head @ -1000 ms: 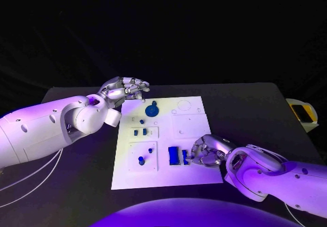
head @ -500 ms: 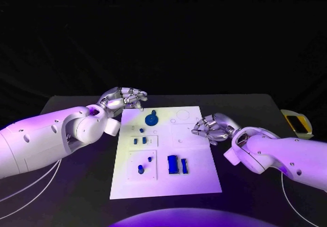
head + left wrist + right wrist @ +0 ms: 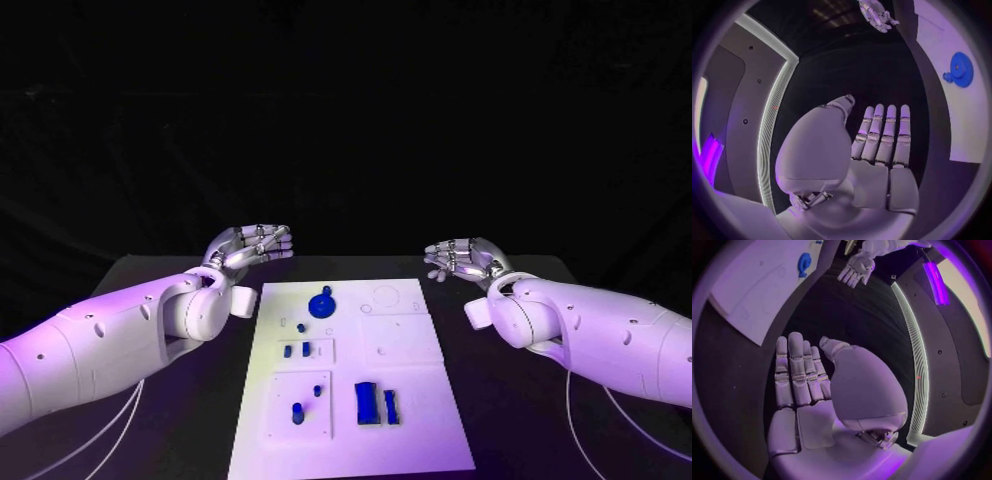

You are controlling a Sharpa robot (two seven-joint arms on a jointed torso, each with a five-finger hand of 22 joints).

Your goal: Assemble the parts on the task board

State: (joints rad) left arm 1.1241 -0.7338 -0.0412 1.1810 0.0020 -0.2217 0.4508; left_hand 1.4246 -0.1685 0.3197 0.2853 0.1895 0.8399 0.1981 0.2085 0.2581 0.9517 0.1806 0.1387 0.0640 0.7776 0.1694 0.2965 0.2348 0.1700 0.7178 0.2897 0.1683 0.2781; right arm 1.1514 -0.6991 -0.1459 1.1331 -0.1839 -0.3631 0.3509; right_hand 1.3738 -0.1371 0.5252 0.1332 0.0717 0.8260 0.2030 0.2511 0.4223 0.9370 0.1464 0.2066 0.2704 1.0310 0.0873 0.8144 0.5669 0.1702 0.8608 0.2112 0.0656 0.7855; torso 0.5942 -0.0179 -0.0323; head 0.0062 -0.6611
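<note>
The white task board (image 3: 411,370) lies in the middle of the black table. On it are a round blue part (image 3: 322,302) near the far end, small blue parts (image 3: 299,350) in the left recesses, and two upright blue blocks (image 3: 372,402) near the front. My left hand (image 3: 248,245) is raised past the board's far left corner, fingers straight and holding nothing. My right hand (image 3: 463,259) is raised past the far right corner, also flat and empty. The left wrist view shows my left hand (image 3: 873,150), the round blue part (image 3: 961,69) and the right hand (image 3: 876,14).
In the right wrist view my right hand (image 3: 804,385) stretches flat above the dark table, with the task board (image 3: 754,295) and the left hand (image 3: 856,269) beyond it. Black table surface (image 3: 562,400) lies on both sides of the board.
My right hand has lifted off the blue blocks at the board's front and moved to the far right corner. My left hand has come down and opened a little. The camera view has shifted.
</note>
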